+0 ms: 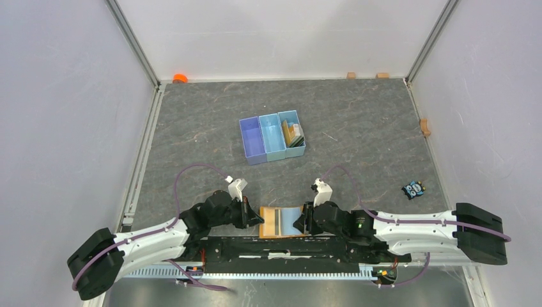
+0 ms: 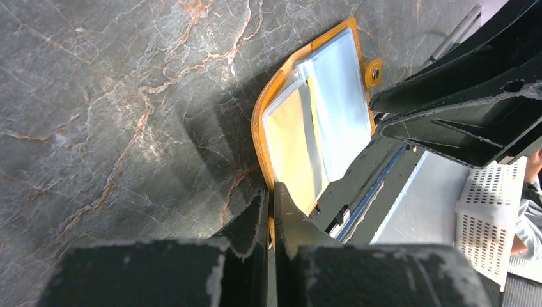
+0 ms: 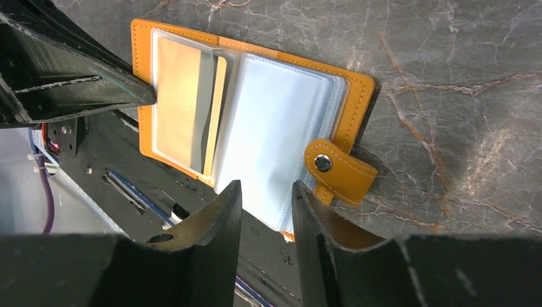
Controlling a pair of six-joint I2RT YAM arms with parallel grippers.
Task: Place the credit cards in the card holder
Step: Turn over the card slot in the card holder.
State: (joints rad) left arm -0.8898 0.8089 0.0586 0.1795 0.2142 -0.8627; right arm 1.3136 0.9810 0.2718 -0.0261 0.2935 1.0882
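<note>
The grey stone-look table sits between plain white walls. The small orange-tan folding card holder lies open and flat at the near edge, between the two arms. A gold-yellow card with a grey stripe is in its left pocket. The see-through pockets on the right look empty.

The left gripper is pinched tight on the holder's left edge, likely so it cannot slide or fold up. The right gripper has its fingers a little apart over the near edge of the clear pockets, holding no card.

Farther back, more small flat cards stand in the right part of a blue three-part plastic tray. I think they go in next. A small black-and-blue gadget lies far to the right.
</note>
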